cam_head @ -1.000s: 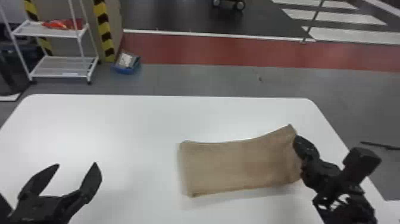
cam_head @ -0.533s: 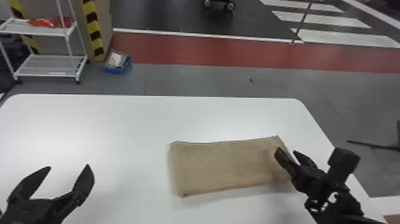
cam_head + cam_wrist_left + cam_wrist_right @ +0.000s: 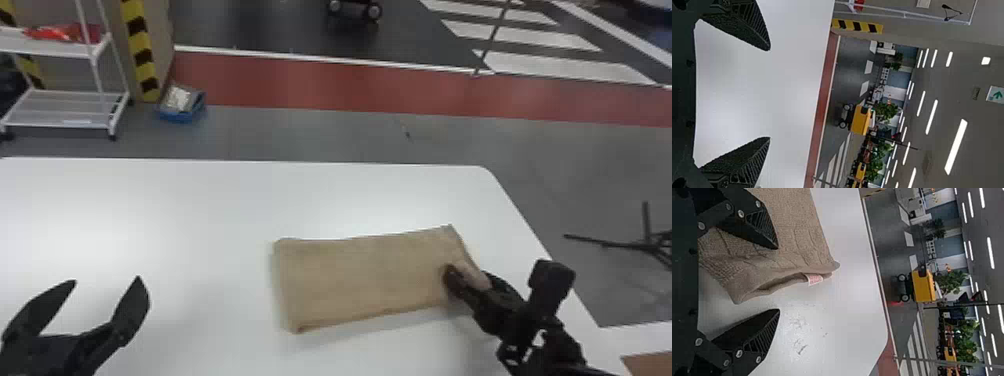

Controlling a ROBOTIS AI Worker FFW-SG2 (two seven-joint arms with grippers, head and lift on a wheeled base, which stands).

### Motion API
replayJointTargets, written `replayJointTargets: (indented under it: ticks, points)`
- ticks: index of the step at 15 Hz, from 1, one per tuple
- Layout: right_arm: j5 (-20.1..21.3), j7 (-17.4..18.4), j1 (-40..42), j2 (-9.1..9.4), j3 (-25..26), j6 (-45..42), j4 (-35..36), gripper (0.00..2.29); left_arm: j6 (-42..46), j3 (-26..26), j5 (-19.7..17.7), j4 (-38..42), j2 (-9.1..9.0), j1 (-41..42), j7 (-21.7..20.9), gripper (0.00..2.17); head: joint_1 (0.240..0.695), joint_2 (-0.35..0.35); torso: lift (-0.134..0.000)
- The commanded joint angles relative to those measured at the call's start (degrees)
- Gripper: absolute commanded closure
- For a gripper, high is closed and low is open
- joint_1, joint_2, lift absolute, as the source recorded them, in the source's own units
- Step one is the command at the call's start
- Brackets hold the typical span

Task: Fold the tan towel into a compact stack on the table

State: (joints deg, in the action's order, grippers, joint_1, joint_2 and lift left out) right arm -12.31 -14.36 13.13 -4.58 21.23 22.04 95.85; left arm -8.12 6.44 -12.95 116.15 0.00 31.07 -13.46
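Tan folded cloth towel [image 3: 360, 280]: is lying just below and right of centre.
Black two-fingered right gripper [image 3: 476, 275]: is angling in from lower right, standing open at the towel's end.
Black two-fingered left gripper [image 3: 106, 281]: is pointing upward, lower left, fingers parting widely.

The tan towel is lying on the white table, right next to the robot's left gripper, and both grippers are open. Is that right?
Not quite: the towel is next to the right gripper, not the left gripper, as the head view shows. It is lying on the white table, and both grippers are open.
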Motion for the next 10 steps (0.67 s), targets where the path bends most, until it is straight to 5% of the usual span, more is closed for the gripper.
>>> replayJointTargets:
  ticks: [1,5,10]
  points:
    - [-0.1,-0.3,0.3,0.36,-0.5,-2.0,0.1,0.58,-0.1,0.1,-0.1,0.0,-0.15,0.0,-0.1,0.06,0.695,-0.207,-0.114]
    - [0.0,-0.3,0.9,0.45,-0.9,-1.9,1.9,1.46,0.1,0.2,-0.1,0.0,-0.15,0.1,0.0,0.06,0.695,-0.192,-0.114]
    - [-3.2,-1.1,3.8,0.72,0.5,-2.2,8.2,1.64,-0.6,0.1,0.0,0.4,-0.15,0.1,-0.1,0.06,0.695,-0.191,-0.114]
